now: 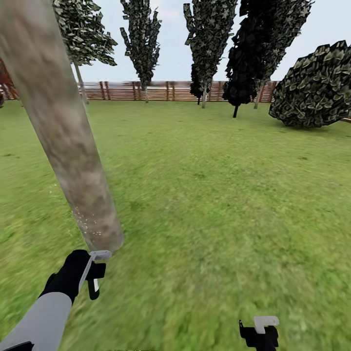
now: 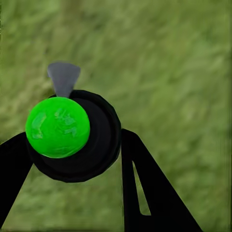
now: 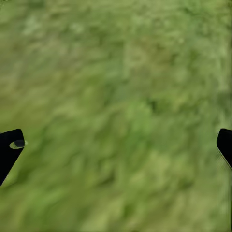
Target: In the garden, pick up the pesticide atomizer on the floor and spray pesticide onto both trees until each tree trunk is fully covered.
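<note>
Coverage is your main risk here: the whitish specks of pesticide (image 1: pixel 84 222) sit in a small patch low on the tree trunk (image 1: pixel 63 131), just above and ahead of your left gripper (image 1: pixel 95 273), while the long stretch of trunk higher up looks bare of droplets. If you hold the nozzle at this height, I judge the upper bark stays untreated and the trunk never counts as fully covered. You are also very near the base of the trunk, so raising the arm carelessly could knock the pesticide atomizer (image 2: pixel 65 133) against the bark and twist it in your grip.

Your left arm reaches forward and low, forearm angled up from the bottom corner of the head view, wrist beside the trunk's foot. From the left wrist camera you see the fingers (image 2: pixel 145 188) closed on either side of the atomizer's black body, its green cap facing the camera and the grey nozzle pointing away over the grass.

Your right gripper (image 1: pixel 259 331) hangs low, well apart from the trunk, over open lawn (image 1: pixel 219 195). Its fingertips (image 3: pixel 10 150) sit wide apart with nothing but grass between them.
</note>
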`<state>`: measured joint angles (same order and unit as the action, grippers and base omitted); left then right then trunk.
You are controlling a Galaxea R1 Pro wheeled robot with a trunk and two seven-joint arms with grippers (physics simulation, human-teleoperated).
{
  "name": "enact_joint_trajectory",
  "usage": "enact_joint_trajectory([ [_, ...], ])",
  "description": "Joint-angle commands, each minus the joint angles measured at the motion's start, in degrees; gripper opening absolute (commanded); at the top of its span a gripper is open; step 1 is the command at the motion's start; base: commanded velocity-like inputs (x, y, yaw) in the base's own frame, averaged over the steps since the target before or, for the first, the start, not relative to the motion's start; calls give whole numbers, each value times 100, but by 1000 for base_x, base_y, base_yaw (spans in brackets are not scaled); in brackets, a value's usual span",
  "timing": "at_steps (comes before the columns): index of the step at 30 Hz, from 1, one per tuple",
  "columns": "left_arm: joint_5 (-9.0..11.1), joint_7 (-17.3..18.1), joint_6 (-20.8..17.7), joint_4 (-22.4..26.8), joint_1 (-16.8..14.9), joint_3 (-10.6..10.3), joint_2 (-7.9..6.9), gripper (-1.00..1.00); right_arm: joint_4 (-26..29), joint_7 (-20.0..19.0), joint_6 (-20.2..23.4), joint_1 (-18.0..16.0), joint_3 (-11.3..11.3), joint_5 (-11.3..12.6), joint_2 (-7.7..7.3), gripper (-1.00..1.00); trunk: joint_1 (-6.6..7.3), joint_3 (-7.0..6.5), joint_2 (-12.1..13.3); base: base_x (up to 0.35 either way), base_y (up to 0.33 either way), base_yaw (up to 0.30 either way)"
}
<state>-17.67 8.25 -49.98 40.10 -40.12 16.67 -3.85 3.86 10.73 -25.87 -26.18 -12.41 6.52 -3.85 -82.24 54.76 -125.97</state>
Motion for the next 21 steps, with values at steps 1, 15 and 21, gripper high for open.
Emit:
enact_joint_trajectory([
  [1, -61, 54, -20, 10, -5, 20, 2, -100, 1, 8, -14, -1, -51, 60, -1, 100, 1, 5, -2, 0, -277, 257],
  [15, -62, 54, -20, 10, 4, 38, -48, -100, 1, 8, -14, -1, -51, 60, -1, 100, 1, 5, -2, 221, -179, 275],
  [21, -61, 54, -20, 8, 4, 37, -46, -100, 1, 8, -14, -1, -51, 60, -1, 100, 1, 5, -2, 297, -132, 243],
])
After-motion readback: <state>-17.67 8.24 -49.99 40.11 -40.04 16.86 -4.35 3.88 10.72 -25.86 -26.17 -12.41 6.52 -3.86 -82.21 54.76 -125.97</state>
